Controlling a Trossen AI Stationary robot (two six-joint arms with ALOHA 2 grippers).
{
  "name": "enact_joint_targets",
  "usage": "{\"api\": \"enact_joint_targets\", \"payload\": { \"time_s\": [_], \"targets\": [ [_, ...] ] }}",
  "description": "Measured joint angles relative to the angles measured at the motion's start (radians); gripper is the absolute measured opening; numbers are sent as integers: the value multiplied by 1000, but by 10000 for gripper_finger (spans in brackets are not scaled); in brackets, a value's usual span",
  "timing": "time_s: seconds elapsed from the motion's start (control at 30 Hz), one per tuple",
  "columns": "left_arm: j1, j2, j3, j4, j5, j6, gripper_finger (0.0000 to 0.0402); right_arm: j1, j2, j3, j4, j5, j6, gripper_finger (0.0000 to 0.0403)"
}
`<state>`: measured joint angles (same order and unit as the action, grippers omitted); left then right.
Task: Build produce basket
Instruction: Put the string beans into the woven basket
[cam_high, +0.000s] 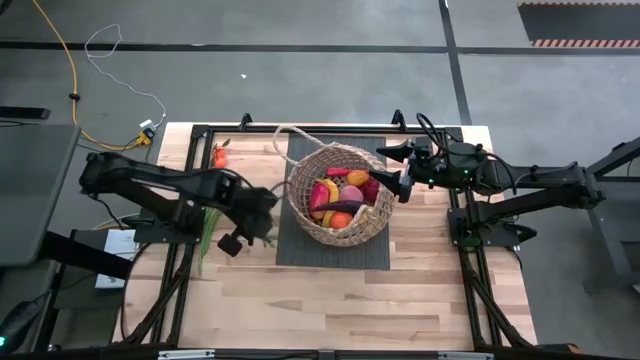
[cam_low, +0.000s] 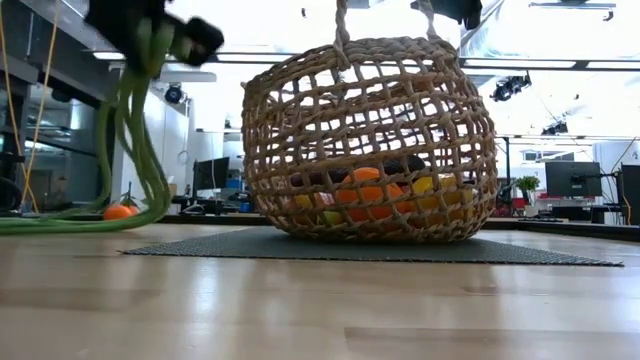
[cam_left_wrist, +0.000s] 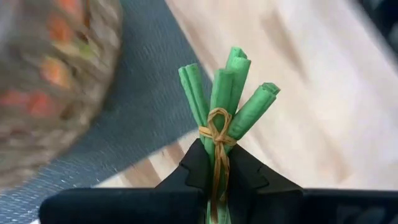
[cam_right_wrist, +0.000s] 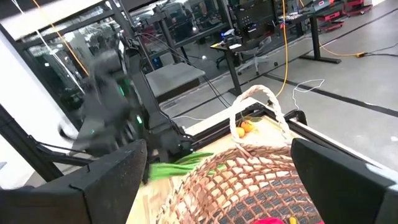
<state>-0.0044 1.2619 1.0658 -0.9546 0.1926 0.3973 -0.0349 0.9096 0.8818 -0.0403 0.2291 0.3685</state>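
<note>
The round tan wicker basket (cam_high: 340, 195) stands on a dark mat (cam_high: 300, 250) and holds several pieces of produce (cam_high: 340, 198), red, yellow, orange and purple. My left gripper (cam_high: 248, 232) is to the left of the basket, above the table, shut on a bundle of long green bean stalks (cam_low: 140, 150). My right gripper (cam_high: 396, 171) is open at the basket's right rim. In the right wrist view its fingers (cam_right_wrist: 106, 180) stand wide apart with the basket (cam_right_wrist: 249, 180) and a loop handle (cam_right_wrist: 261, 99) ahead. I cannot tell whether it touches the rim. My left gripper pinches the bean stalk bundle between its two fingers at the tan tie (cam_left_wrist: 217, 127), close to the cut ends (cam_left_wrist: 227, 74), which stick out past the fingertips. The fingers slant down from above. The stalks hang slack below the gripper and their far ends (cam_low: 50, 225) lie on the table.
A small orange piece (cam_high: 218, 155) lies on the table at the far left, also seen in the low view (cam_low: 118, 212). Bare wooden table (cam_high: 340, 300) lies in front of the mat. A black frame (cam_high: 190, 135) runs along the table's edges.
</note>
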Motion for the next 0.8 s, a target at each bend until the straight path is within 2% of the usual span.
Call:
{"api": "enact_joint_targets", "payload": {
  "time_s": [0.17, 0.33, 0.53, 0.8],
  "targets": [
    [16, -104, 125, 59, -6, -157, 12, 0, 0, 0, 2, 0, -10, 388],
    [42, -156, 289, 159, -136, -252, 12, 0, 0, 0, 10, 0, -10, 388],
    [84, -126, 524, 170, -204, -316, 12, 0, 1, 8, 36, -28, -30, 388],
    [68, -65, 737, 167, -173, -434, 9, 3, 22, 136, -45, -52, -93, 388]
  ]
}}
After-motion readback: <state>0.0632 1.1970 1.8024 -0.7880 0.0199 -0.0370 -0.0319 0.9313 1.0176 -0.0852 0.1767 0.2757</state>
